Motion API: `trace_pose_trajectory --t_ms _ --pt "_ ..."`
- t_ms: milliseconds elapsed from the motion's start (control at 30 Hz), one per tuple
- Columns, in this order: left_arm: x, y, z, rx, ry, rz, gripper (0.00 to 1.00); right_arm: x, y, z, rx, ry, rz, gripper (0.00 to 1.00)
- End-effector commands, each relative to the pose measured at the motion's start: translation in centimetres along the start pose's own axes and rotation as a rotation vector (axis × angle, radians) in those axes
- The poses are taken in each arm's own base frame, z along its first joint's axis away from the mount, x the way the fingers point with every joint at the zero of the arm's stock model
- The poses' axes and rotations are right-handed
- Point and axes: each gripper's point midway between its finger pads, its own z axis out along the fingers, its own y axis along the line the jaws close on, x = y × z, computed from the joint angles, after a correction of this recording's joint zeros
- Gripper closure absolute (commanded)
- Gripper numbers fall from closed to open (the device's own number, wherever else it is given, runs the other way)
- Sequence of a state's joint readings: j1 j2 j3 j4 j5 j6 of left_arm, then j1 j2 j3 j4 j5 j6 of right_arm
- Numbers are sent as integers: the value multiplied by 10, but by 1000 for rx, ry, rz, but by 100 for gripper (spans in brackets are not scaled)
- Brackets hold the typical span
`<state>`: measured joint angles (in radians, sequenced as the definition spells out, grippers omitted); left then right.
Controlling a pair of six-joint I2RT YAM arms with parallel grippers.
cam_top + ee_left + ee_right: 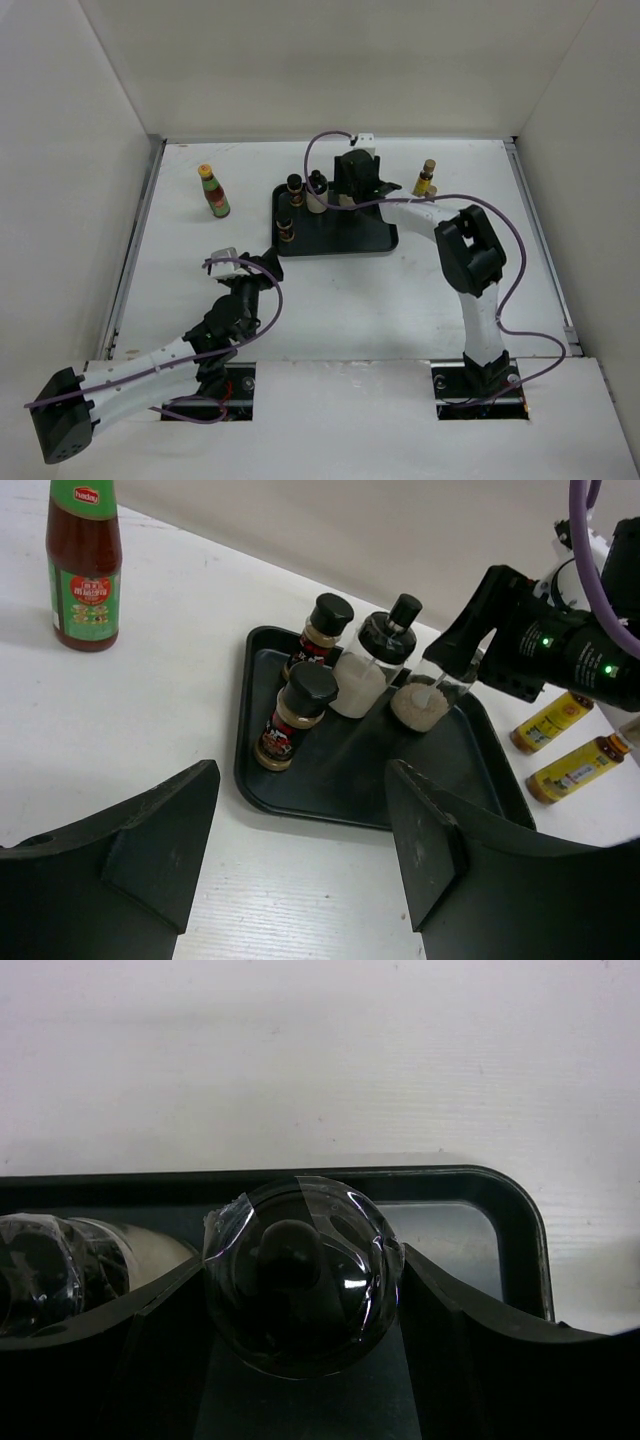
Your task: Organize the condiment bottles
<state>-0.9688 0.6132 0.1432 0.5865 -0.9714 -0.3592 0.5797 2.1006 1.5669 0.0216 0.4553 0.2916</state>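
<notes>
My right gripper [355,182] reaches over the back of the black tray [350,238] and is shut on the black cap of a white bottle [300,1260]. That bottle's base [420,702] is at the tray floor. A second white bottle [365,670] stands just left of it. Two short dark jars [318,635] [292,715] stand at the tray's left side. The red bottle [213,192] with a yellow cap stands on the table, left of the tray. Two amber bottles [550,720] [580,768] stand right of the tray. My left gripper [235,265] is open and empty, near the tray's front left corner.
White walls enclose the table on the left, back and right. The right arm's elbow [468,250] rises to the right of the tray. A purple cable [325,140] loops above the right gripper.
</notes>
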Motion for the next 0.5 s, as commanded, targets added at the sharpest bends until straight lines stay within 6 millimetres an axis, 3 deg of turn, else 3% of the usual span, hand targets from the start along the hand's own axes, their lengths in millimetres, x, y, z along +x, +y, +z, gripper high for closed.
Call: trace_pose_trajectory --t_ms 0,233,467 --pt "-2 -1 1 6 -11 -20 34 -52 24 -3 -50 -139 75 48" --pt "-1 0 1 3 -10 -18 34 -45 31 -2 -51 -120 118 26" --pt "-2 -4 1 16 -7 -22 34 -92 18 -48 -65 -184 177 10"
